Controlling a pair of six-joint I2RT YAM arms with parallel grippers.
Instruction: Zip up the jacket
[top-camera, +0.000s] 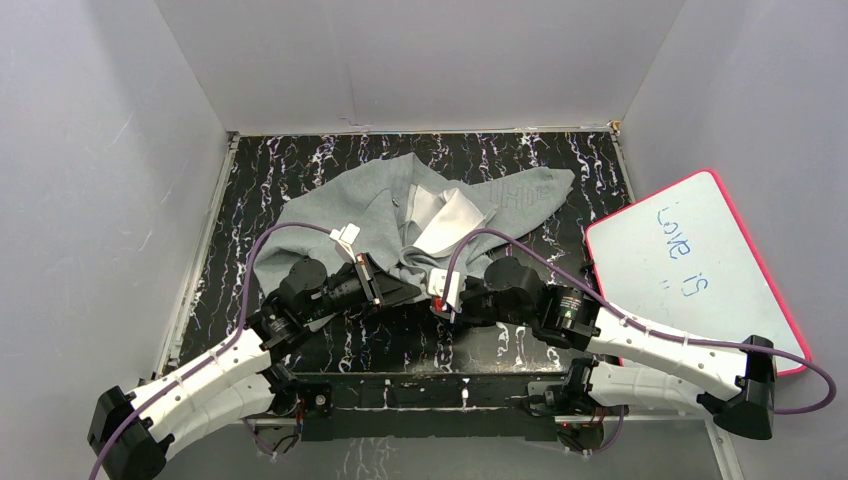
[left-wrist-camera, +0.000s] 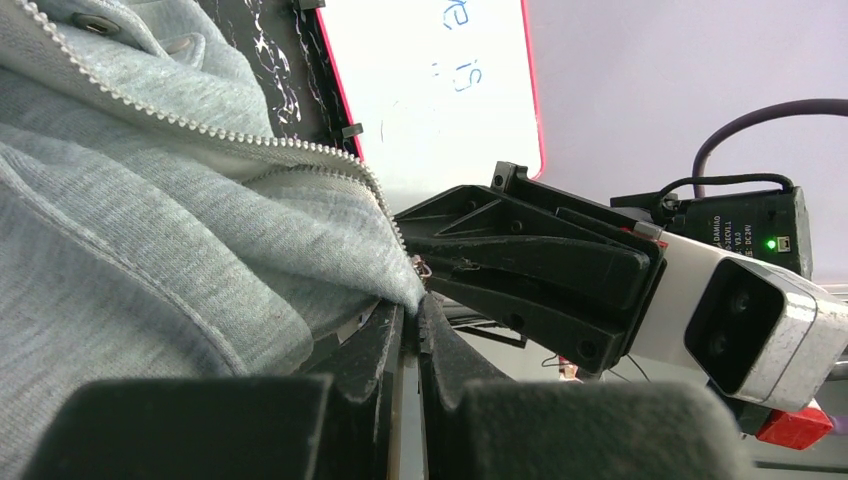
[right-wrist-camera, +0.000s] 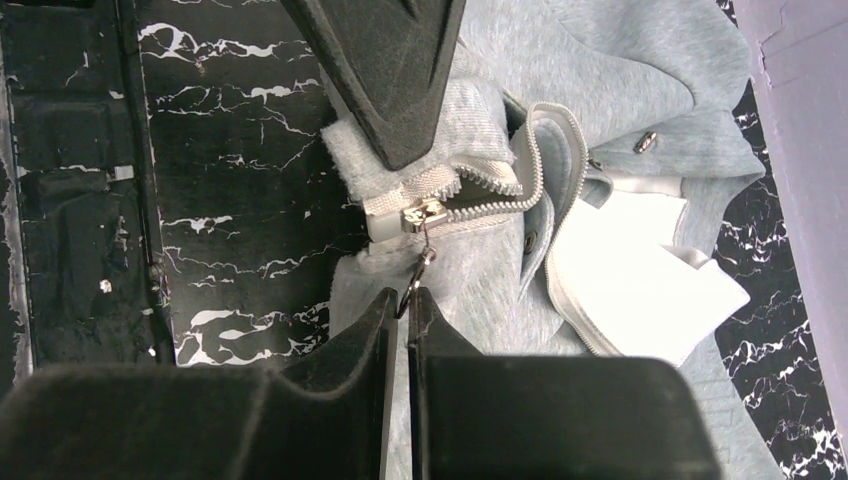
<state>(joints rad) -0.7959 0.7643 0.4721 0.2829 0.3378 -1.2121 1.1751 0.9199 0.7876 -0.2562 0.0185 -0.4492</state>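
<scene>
Right gripper (right-wrist-camera: 408, 300) has its black fingers pressed together on the small metal pull tab (right-wrist-camera: 424, 262) of the zipper, the silver slider (right-wrist-camera: 420, 215) just beyond their tips at the jacket's near hem. Left gripper (left-wrist-camera: 412, 320) is clamped on that same hem corner, right beside the slider, so the two grippers meet almost nose to nose.

My large light grey fleece jacket (top-camera: 370, 210) lies crumpled on the black white-veined table (top-camera: 560, 170). Its long axis runs roughly left to right across the table, with the held hem nearest the arm bases. Above the slider the zipper teeth (left-wrist-camera: 200, 125) part, and the white lining (right-wrist-camera: 640, 270) is folded out. One sleeve (top-camera: 530, 190) stretches off to the jacket's far right; its lettering is too faint to read.

Right of the jacket leans a pink-framed whiteboard (top-camera: 690, 270) with "Love is" in blue marker. The left wrist view shows a small label on the right arm ending "DC 24V".

Both arms hold their grippers well above the table, elbows splayed outward, wrists turned in toward the hem.
</scene>
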